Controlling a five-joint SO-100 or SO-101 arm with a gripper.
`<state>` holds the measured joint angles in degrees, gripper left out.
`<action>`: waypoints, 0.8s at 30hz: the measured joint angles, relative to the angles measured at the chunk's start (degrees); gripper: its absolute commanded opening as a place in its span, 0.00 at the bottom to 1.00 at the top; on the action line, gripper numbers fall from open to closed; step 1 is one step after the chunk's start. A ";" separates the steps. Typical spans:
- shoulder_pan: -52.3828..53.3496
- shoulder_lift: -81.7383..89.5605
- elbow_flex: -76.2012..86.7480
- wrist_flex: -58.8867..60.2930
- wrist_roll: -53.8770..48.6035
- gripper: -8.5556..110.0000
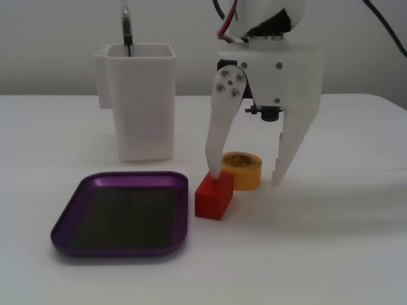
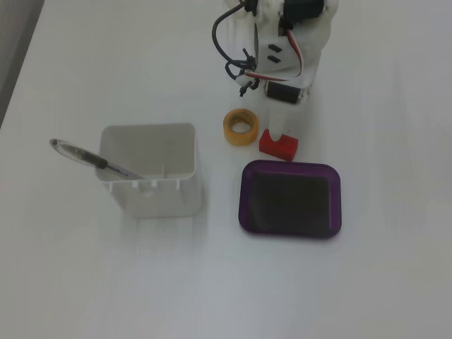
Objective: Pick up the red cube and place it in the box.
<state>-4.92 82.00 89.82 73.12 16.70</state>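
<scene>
The gripper (image 1: 247, 176) stands open, one finger touching the red cube (image 1: 213, 196); misaligned, I judge, toward the tape roll (image 1: 242, 169); the box (image 1: 121, 213) waits at nine o'clock.

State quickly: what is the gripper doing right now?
Gripper: open, holding nothing; one finger touches the top of the cube.
</scene>
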 measured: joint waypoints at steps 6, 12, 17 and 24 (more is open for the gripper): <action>0.00 0.53 -1.05 0.09 -0.09 0.25; 0.70 3.16 -2.46 1.14 -0.09 0.25; 0.70 3.43 -2.46 1.05 -0.09 0.25; 2.55 3.43 -2.46 -0.88 -0.09 0.25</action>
<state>-2.37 85.43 87.36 72.25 16.61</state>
